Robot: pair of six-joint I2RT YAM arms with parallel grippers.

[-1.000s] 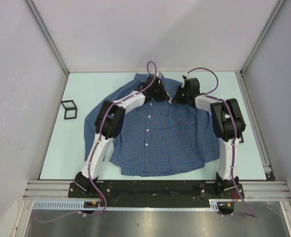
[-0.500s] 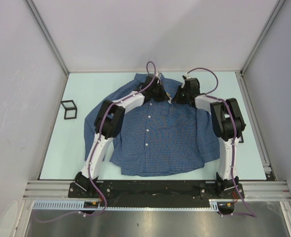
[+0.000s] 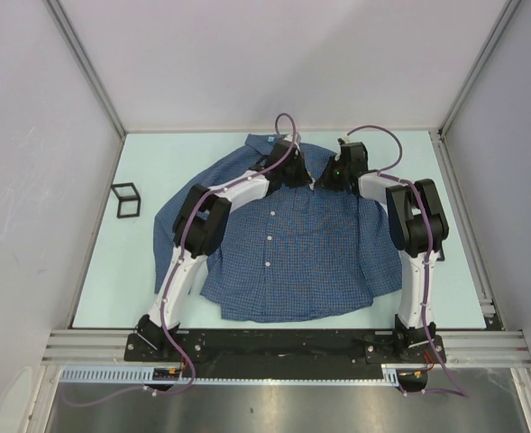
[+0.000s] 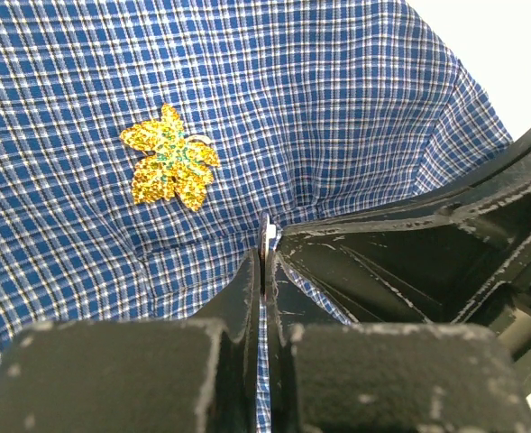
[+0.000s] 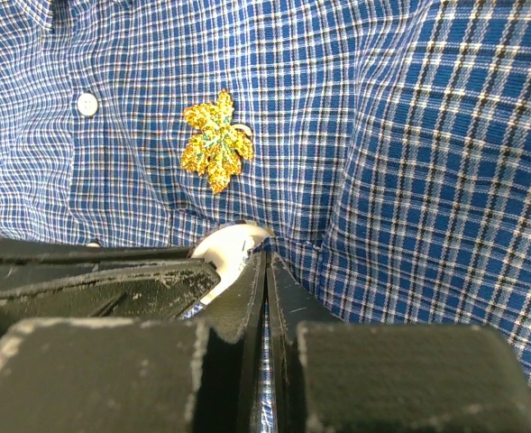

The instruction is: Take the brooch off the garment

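Observation:
The garment [image 3: 292, 239], a blue fine-checked shirt, lies flat on the table. The brooch, a yellow-gold leaf-like ornament, is pinned to its cloth; it shows in the left wrist view [image 4: 169, 168] and in the right wrist view [image 5: 215, 139]. In the top view it is hidden between the gripper heads. My left gripper [image 4: 267, 244] is shut on a thin white disc just below the brooch. My right gripper [image 5: 265, 262] is shut at the edge of the white disc just below the brooch, close beside the other gripper's fingers [image 5: 94, 280].
A small black wire cube [image 3: 126, 199] stands on the pale table [image 3: 157, 162] left of the shirt. A white shirt button [image 5: 86, 104] sits left of the brooch. Metal frame posts and grey walls bound the table.
Both gripper heads have barely moved at the shirt's chest. The shirt has stayed in place.

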